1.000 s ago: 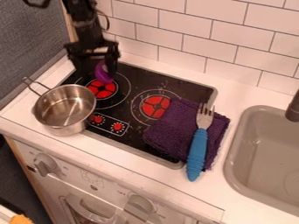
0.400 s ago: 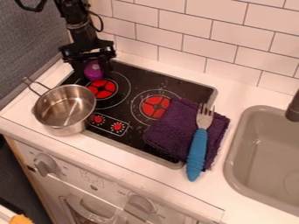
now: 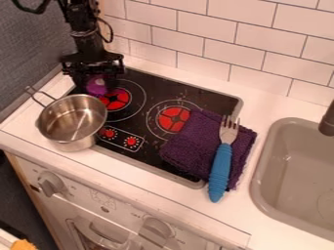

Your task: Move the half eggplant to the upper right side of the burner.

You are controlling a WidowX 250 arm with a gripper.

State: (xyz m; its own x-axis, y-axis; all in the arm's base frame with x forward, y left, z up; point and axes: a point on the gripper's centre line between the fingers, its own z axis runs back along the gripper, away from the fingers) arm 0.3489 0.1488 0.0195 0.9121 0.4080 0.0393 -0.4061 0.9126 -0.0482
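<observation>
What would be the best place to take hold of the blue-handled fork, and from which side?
I would grip the blue handle near its middle, coming from above and closing lightly across its narrow width. It is long, lies on its side of the cloth with nothing on top, and looks thicker than the metal head.

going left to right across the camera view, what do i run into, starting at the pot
metal pot → left red burner → right red burner → purple cloth → sink
</observation>
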